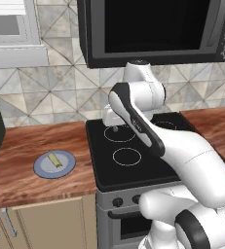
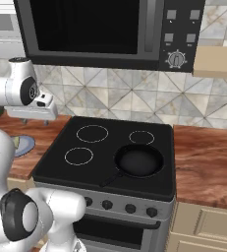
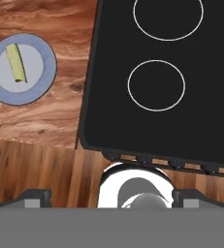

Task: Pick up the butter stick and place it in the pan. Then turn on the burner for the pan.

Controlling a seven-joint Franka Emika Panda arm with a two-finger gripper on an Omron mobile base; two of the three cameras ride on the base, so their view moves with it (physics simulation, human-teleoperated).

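Jaws stand spread wide with nothing between them; the gripper [image 3: 111,196] shows at the bottom of the hand view, one dark fingertip [image 3: 33,196] at lower left and the other at lower right. In the right base view the hand hangs at the left edge, above the tabletop's edge beside the cooktop. Nearest, at the bottom of that view, a row of knobs [image 2: 119,206] runs along the stove front. Above them, the black pan [image 2: 138,161] sits on the cooktop [image 2: 105,147] right of centre, its handle pointing lower left. Three pale rings lie bare on the glass. In the left base view, the butter stick [image 1: 54,160] lies on the grey-blue plate [image 1: 55,164] at lower left, on the wooden tabletop [image 1: 31,160], well apart from the pan. Farther up, the microwave [image 2: 110,29] hangs before the tiled wall.
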